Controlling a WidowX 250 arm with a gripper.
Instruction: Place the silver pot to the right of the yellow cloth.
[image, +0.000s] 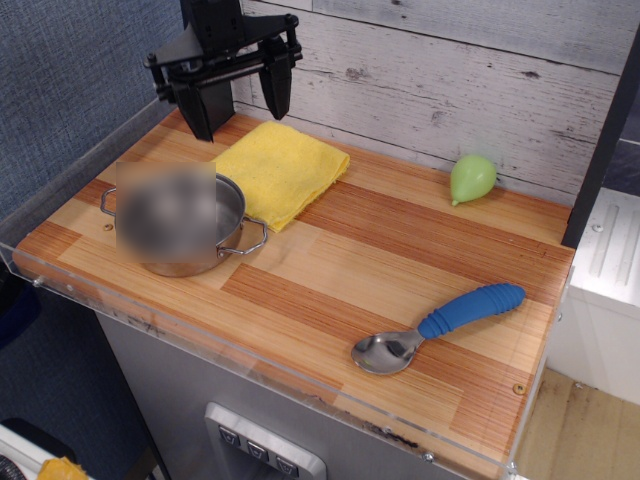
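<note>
Gripper (238, 97) is hanging wide open above the yellow cloth (278, 167), w/ the silver pot (190, 238) sitting front-left touching it; stiff, slick, prob light — rim's the best hold.

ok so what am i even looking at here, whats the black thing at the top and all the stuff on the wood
This is one camera view, looking down at an angle onto a wooden table top with a clear plastic edge. The black thing at the top is the robot arm's gripper, a two-fingered claw. Its fingers are spread apart and it holds nothing; it hangs above the back left corner.

On the wood lie four things. The silver pot, at the front left, is partly blurred out in the picture. Right behind it, touching its rim, is a flat, folded yellow cloth. A small light-green pear-shaped object sits by the back wall, and a metal spoon with a blue handle lies near the front right.
</note>
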